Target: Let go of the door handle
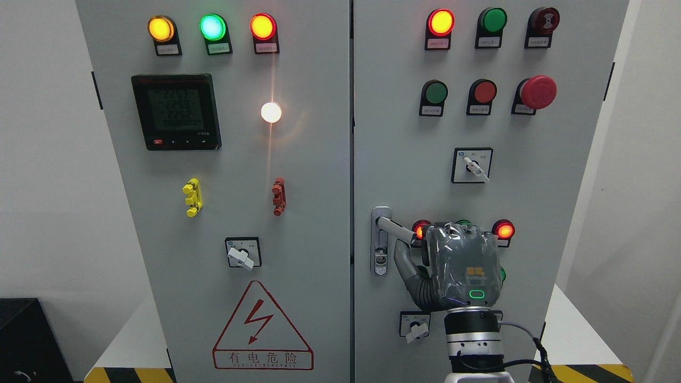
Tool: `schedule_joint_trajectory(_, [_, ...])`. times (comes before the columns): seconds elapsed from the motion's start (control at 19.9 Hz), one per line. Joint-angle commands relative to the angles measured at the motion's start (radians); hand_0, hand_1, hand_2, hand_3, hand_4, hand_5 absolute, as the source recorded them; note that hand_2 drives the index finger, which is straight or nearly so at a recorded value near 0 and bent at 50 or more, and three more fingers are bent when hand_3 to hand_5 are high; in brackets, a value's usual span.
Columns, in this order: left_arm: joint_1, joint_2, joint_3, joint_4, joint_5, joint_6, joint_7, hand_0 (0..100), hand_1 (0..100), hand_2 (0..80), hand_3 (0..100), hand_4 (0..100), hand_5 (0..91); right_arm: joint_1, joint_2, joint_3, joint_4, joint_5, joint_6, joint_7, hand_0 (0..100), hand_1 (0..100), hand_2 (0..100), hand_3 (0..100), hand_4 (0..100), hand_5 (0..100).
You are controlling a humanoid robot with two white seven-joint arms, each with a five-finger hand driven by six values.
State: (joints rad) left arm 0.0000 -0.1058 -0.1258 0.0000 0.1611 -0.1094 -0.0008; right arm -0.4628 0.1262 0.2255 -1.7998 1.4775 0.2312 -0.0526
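Observation:
The door handle (395, 227) sits at the left edge of the right cabinet door (532, 186). Its silver lever is swung out to the right from its base plate (380, 255). My right hand (421, 240) rises from the bottom edge in a grey cover, its back toward the camera. The far end of the lever disappears into the hand. The thumb (403, 259) reaches up just under the lever, and the other fingers curl over it, hidden behind the hand. The left arm is out of the picture.
Red indicator lamps (503, 230) glow behind the hand, and a rotary switch (416, 331) sits beside the wrist. More buttons, a selector switch (473, 167) and a red emergency stop (537, 92) are higher up. The left door (319, 239) carries a meter, lamps and a warning triangle.

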Motion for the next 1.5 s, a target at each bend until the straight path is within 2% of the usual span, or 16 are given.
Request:
schedule_joint_trajectory(0.0, [-0.026, 0.000, 0.000, 0.029, 0.000, 0.000, 0.001, 12, 56, 0.0, 0, 0, 0.0, -0.002, 0.000, -0.003, -0.006, 0.000, -0.004, 0.002, 57, 41, 93, 100, 100, 100])
schedule_joint_trajectory(1.45, [-0.026, 0.000, 0.000, 0.029, 0.000, 0.000, 0.001, 12, 56, 0.0, 0, 0, 0.0, -0.014, -0.002, -0.009, -0.006, 0.000, -0.006, 0.003, 57, 41, 93, 100, 100, 100])
